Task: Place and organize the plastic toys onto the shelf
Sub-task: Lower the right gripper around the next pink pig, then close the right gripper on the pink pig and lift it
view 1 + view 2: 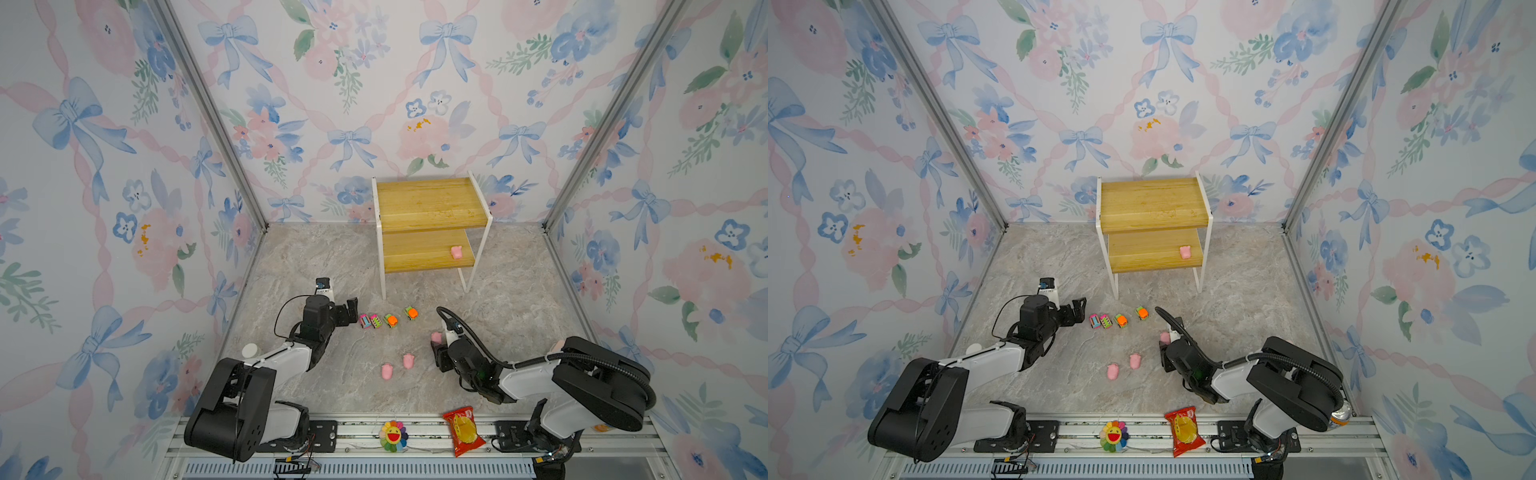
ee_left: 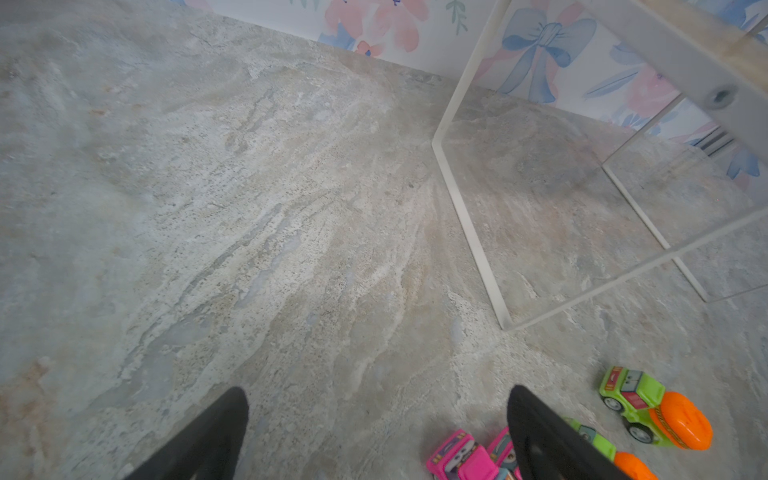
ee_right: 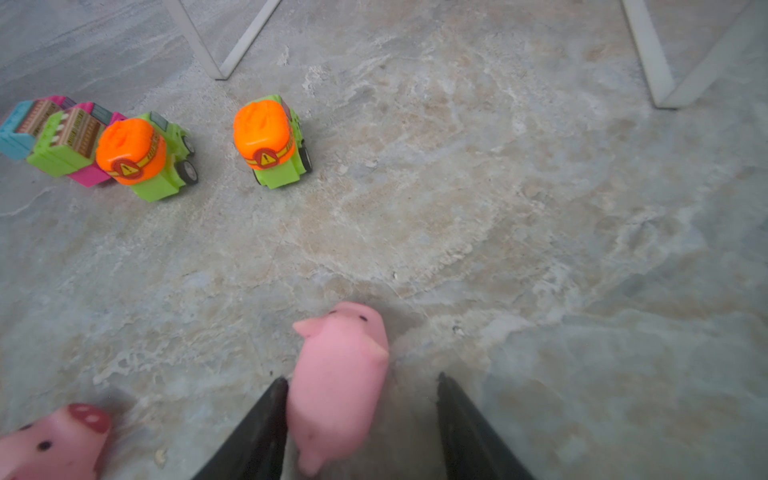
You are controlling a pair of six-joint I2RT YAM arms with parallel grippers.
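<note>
The shelf (image 1: 428,199) stands at the back, with one pink pig (image 1: 456,252) on its lower board. Several tiny cars sit in a row on the floor, two pink (image 1: 365,321) and two green with orange tops (image 1: 390,320). My left gripper (image 1: 351,309) is open just left of the pink cars (image 2: 461,457), holding nothing. My right gripper (image 3: 362,379) is open around a pink pig (image 3: 338,374) that lies on the floor; one finger touches it and a gap shows at the other. Two more pigs (image 1: 387,371) (image 1: 409,361) lie to its left.
A rainbow flower toy (image 1: 392,435) and a red snack packet (image 1: 463,430) lie on the front rail between the arm bases. The shelf's white legs (image 3: 216,54) stand just beyond the cars. Floral walls close in three sides.
</note>
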